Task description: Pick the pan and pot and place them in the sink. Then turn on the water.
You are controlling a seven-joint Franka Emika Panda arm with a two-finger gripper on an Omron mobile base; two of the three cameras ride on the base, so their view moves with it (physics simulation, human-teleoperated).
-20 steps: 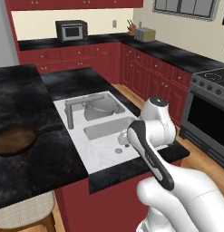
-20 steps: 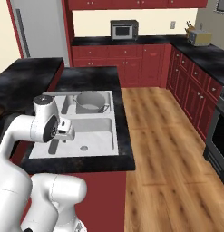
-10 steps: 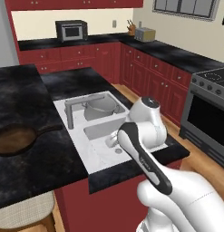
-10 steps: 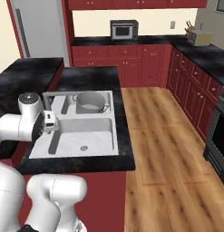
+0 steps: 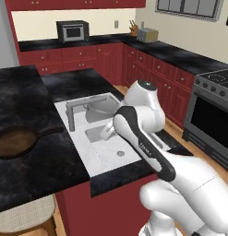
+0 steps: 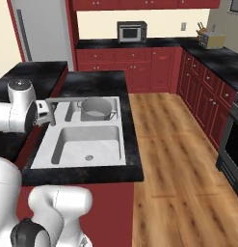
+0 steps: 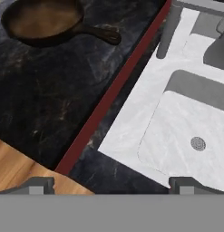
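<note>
1. Since 1 second ago the arm has swung from the lower right of the left base view toward its centre; in the right base view the gripper (image 6: 42, 112) has travelled to the left edge, beside the faucet post (image 6: 51, 112).
2. Tool state: both fingertips (image 7: 40, 185) rise far apart at the bottom corners of the hand view, spread wide, nothing between them.
3. Pot (image 6: 95, 109): seated in the far basin of the sink (image 6: 118, 161), upper centre of the right base view. That half of the carrying appears complete.
4. Pan (image 7: 45, 21): on the dark counter (image 7: 50, 95), upper left of the hand view, well apart from the sink; its handle (image 7: 99, 34) points toward the sink. In the left base view it lies at the left edge, mid-height (image 5: 14, 142).
5. Handling judgement: the pan looks rigid and probably heavy for its depth, with weight centred away from the handle, so it may tip in a handle grip.
6. Recommended hold: pinch the handle close to the bowl, or the near rim, to limit droop.
7. Near basin (image 7: 195, 136) has room to receive it.
</note>
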